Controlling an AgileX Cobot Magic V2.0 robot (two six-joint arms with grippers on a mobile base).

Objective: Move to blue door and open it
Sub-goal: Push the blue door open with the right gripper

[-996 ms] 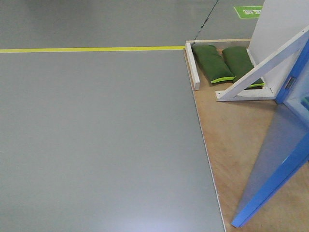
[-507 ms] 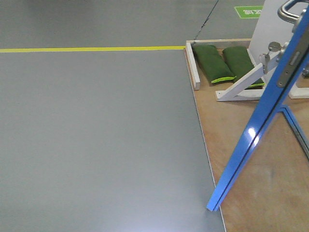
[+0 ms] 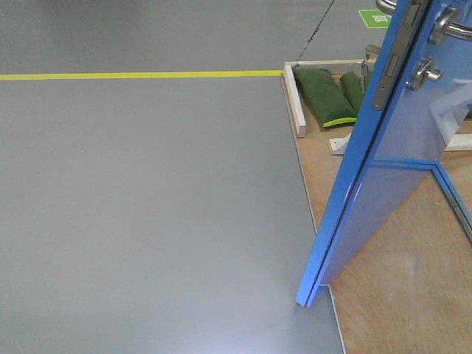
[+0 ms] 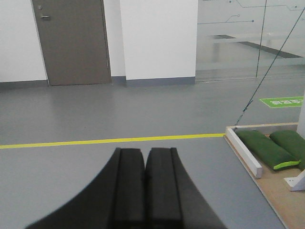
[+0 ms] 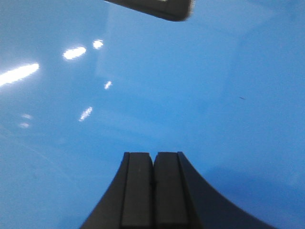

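The blue door (image 3: 398, 169) stands ajar at the right of the front view, its free edge pointing toward me and its bottom corner over the grey floor. A grey latch plate (image 3: 394, 55) runs down that edge, with a silver lever handle (image 3: 450, 26) and a round thumb-turn (image 3: 425, 72) on the face. My right gripper (image 5: 153, 155) is shut, empty, and faces the glossy blue door (image 5: 157, 90) at close range. My left gripper (image 4: 145, 151) is shut too, holding nothing, above bare floor.
A plywood base (image 3: 391, 295) carries the door frame, with a white wooden rail (image 3: 294, 99) and two green sandbags (image 3: 321, 96) at its back. A yellow floor line (image 3: 140, 74) crosses the grey floor. A grey room door (image 4: 71, 40) stands far off.
The blue door has swung out toward me and leftward: its bottom corner moved from over the plywood to the grey floor, and its handle face now shows.
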